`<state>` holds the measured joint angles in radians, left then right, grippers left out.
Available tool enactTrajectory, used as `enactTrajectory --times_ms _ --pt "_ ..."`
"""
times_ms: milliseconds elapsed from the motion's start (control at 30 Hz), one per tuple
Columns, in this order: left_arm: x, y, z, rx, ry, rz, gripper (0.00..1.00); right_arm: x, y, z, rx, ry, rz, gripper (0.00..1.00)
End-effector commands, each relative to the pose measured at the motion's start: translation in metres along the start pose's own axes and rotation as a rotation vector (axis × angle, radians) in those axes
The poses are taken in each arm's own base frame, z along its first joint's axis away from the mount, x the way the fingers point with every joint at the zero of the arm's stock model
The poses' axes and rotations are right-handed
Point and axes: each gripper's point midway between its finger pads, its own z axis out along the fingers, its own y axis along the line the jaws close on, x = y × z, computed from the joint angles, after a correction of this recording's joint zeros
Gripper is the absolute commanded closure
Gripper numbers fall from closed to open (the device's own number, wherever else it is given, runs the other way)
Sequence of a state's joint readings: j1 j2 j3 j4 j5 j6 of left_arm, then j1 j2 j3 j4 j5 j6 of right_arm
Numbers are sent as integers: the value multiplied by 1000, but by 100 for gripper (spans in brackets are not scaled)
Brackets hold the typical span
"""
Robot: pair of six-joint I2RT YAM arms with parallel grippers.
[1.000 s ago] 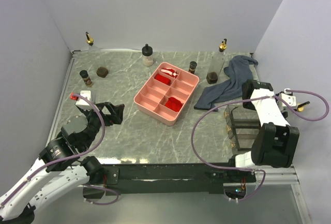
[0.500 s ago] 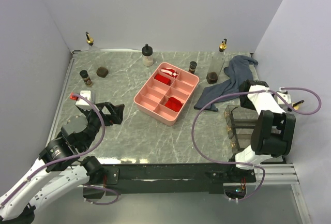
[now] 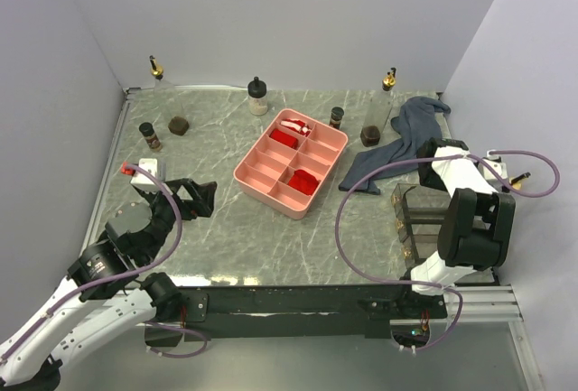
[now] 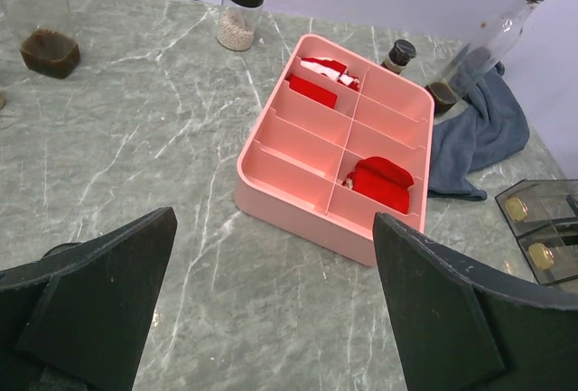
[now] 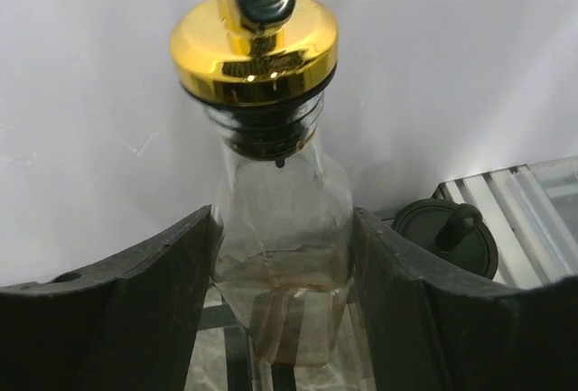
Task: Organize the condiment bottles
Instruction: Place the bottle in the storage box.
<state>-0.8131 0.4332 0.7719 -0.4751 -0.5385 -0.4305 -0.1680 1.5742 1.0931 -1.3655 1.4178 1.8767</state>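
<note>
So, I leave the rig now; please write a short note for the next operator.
Left gripper: open, empty, near-left.
Right gripper: shut on a clear spout bottle near the right wall.
Standing loose: back-left spout bottle, cream bottle, left brown bottle, brown bottle beside the pink tray, spout bottle beside the cloth.
Done: perhaps the gold-capped items in the clear rack. Left: the five loose ones.

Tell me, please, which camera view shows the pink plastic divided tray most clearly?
The left wrist view: the pink plastic divided tray sits close and central, its dividers plain. The top external view shows the tray whole but smaller. The right wrist view does not show it.
</note>
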Motion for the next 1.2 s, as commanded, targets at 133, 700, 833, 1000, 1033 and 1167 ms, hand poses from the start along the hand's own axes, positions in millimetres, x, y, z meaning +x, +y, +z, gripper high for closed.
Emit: enactTrajectory --times_ms 133,700,833,1000,1033,1167 --pt "-8 -2 -2 18 -35 -9 3 -76 20 -3 -137 -308 137 21" --pt "-16 -3 -8 41 -66 -21 3 -91 9 -18 -155 -278 59 0" --pt "-16 -4 -10 49 -71 -24 3 -88 0 -18 -141 -233 49 0" --pt "-18 -3 -11 53 -75 -27 3 -86 -13 -19 -151 -212 76 0" --pt "-16 -3 -11 52 -73 -27 3 -83 -15 -22 -166 -202 72 0" --pt "-16 -5 -9 53 -67 -28 3 -80 -8 -54 -299 -150 68 0"
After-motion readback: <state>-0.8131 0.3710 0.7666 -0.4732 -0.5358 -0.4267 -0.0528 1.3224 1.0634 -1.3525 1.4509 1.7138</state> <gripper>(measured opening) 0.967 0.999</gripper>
